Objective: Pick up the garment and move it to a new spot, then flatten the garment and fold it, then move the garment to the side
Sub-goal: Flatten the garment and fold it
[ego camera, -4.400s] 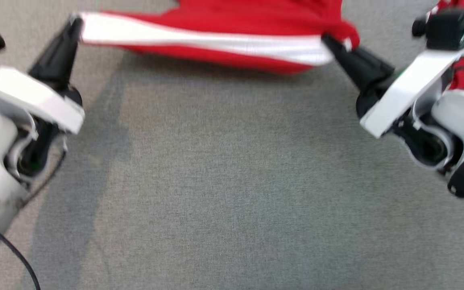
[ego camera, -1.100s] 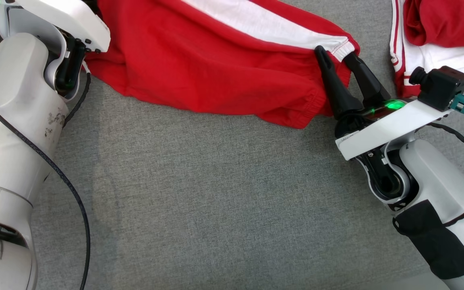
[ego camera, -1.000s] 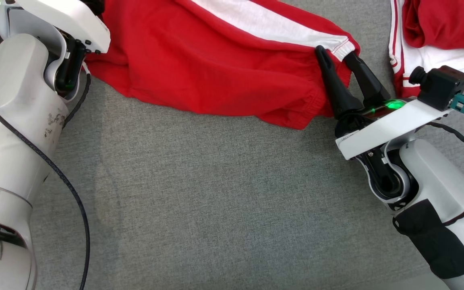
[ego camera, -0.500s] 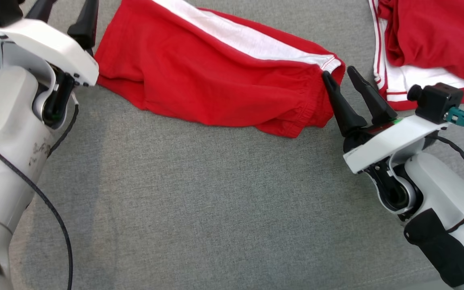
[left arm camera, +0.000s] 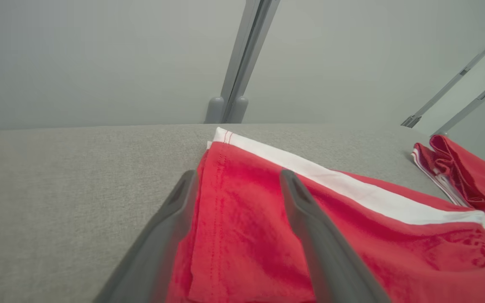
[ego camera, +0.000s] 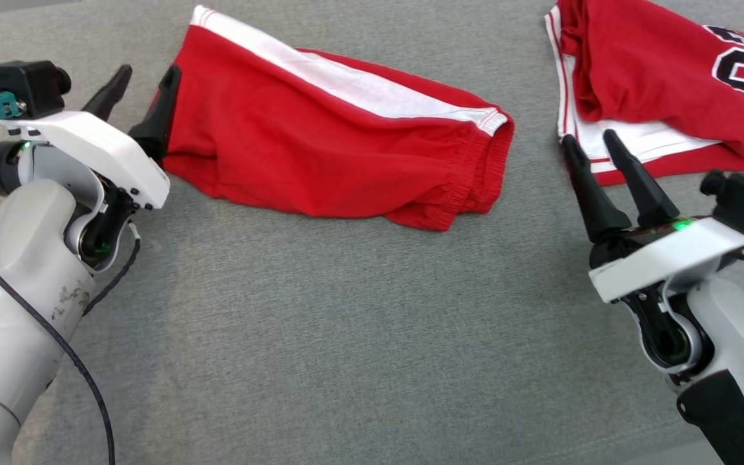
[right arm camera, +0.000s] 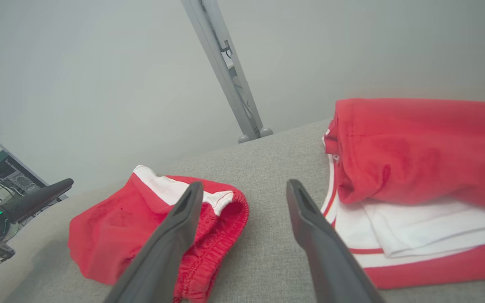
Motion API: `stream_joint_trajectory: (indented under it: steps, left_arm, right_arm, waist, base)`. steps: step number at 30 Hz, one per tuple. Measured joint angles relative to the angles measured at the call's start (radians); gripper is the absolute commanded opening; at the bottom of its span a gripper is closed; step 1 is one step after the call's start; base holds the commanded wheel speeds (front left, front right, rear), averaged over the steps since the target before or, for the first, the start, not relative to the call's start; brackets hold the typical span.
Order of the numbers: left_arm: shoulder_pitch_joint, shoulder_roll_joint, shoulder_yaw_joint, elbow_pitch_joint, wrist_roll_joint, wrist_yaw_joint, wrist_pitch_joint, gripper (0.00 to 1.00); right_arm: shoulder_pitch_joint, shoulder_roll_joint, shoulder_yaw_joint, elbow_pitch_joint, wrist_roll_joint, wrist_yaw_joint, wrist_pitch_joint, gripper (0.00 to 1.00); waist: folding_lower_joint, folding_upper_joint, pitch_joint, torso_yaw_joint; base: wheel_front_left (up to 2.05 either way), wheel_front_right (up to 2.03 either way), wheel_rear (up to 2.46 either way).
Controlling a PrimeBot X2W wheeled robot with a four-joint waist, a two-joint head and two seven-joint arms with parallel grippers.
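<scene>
A grey woven surface (ego camera: 320,336) spreads under me; my left gripper (ego camera: 146,74) stands spread, one finger against the hem end of the red shorts (ego camera: 320,155), and my right gripper (ego camera: 586,139), spread and empty, hangs near the gap between their waistband and a red jersey (ego camera: 656,77). To flatten well, I judge I should pinch both ends low and draw them evenly apart. The shorts lie mid-surface, doubled over, white stripe uppermost, softly ridged, elastic bunched.

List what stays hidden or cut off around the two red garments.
- Head view: the jersey has black print cut off by a fold.
- Head view: the shorts have their left corner behind a finger of the left gripper; contact unclear.
- Right wrist view: the jersey runs off the right edge.
</scene>
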Motion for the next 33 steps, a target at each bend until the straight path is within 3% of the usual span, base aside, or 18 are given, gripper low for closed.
stream_joint_trajectory:
  steps: [16, 24, 28, 33]
  left_arm:
    - [0.025, 0.022, -0.040, 0.056, -0.180, 0.000, 0.110, 1.00]
    - [0.018, 0.025, -0.037, 0.095, -0.218, 0.000, 0.115, 1.00]
    - [0.020, 0.007, -0.038, 0.184, -0.239, 0.000, 0.143, 1.00]
    - [0.024, -0.012, -0.052, 0.112, -0.253, 0.000, 0.169, 1.00]
  right_arm:
    - [0.179, -0.007, -0.147, -0.216, -0.086, 0.000, 0.000, 1.00]
    - [0.211, -0.002, -0.167, -0.250, -0.116, 0.000, 0.000, 1.00]
    - [0.218, 0.006, -0.152, -0.253, -0.120, 0.000, 0.000, 1.00]
    - [0.222, 0.007, -0.151, -0.252, -0.120, 0.000, 0.000, 1.00]
  waist:
    - [0.0000, 0.0000, 0.009, -0.066]
    - [0.0000, 0.0000, 0.019, -0.078]
    - [0.0000, 0.0000, 0.012, -0.070]
    - [0.0000, 0.0000, 0.008, -0.063]
  base:
    - [0.00, 0.00, 0.00]
    - [0.00, 0.00, 0.00]
    - [0.00, 0.00, 0.00]
    - [0.00, 0.00, 0.00]
